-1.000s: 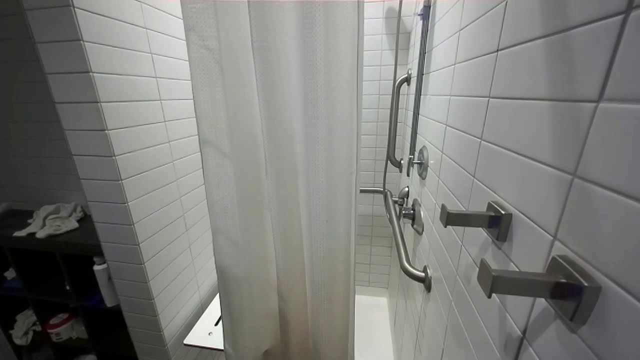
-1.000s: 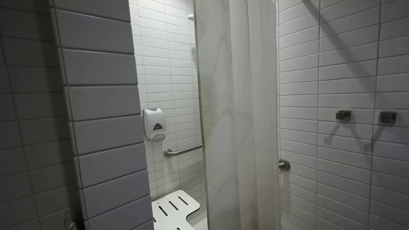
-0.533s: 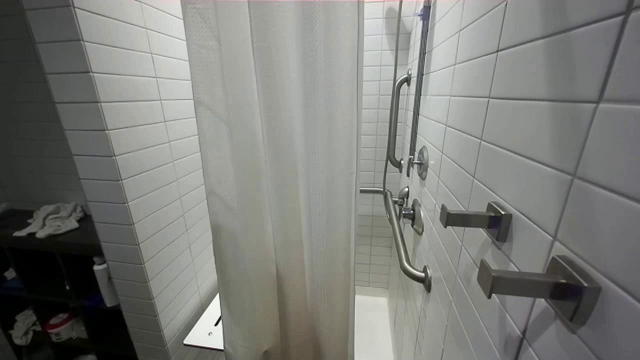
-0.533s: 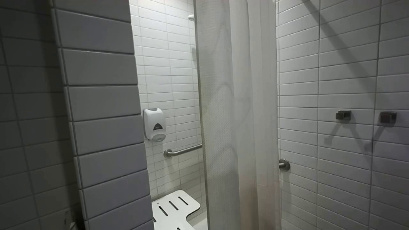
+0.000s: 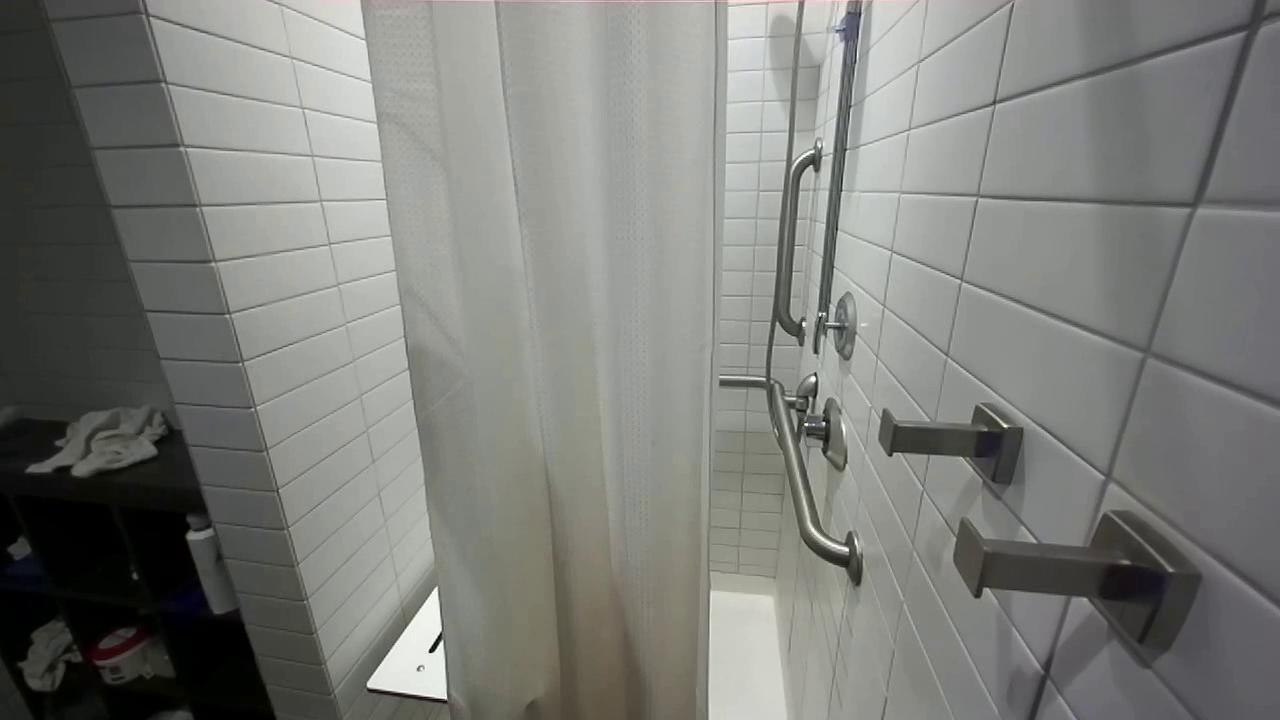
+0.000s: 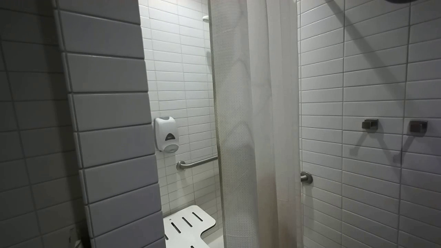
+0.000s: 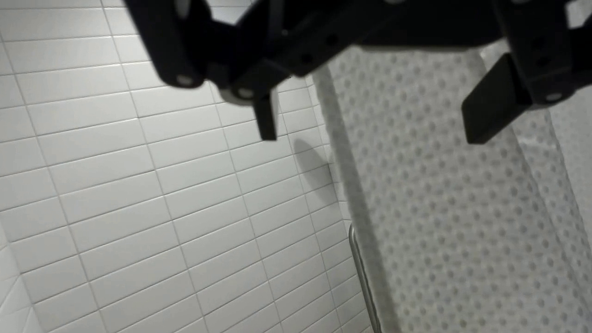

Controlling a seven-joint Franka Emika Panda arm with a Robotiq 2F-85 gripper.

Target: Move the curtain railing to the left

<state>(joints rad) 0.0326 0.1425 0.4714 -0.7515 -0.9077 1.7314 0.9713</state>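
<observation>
Nearest, at the top of the wrist view, eleven to two o'clock, the dark end effector [image 7: 372, 138] is partly cut off, its two fingers [image 7: 491, 106] well apart. In an exterior view, two square metal hooks [image 5: 1060, 570] jut from a tiled wall [image 5: 1060, 290] between three and four o'clock. A tiled pillar [image 6: 117, 144] stands at nine o'clock in both exterior views; dark shelving [image 5: 120, 490] beside it is half lost in shade. Next comes the shower curtain [image 5: 570, 360], in vertical folds from twelve to six o'clock in both exterior views, its top and bottom cut off. In the wrist view it fills one to five o'clock, its edge crossing the gap between the fingers; whether they touch it cannot be told. Behind, near seven o'clock, curtain and pillar each hide part of a white slatted seat [image 6: 186, 232], and a grab bar [image 6: 198, 162] vanishes behind the folds. In an exterior view a soap dispenser [image 6: 167, 134] shows near nine o'clock, and something dark [image 6: 399, 1] at two, clipped by the top edge, cannot be made out.
</observation>
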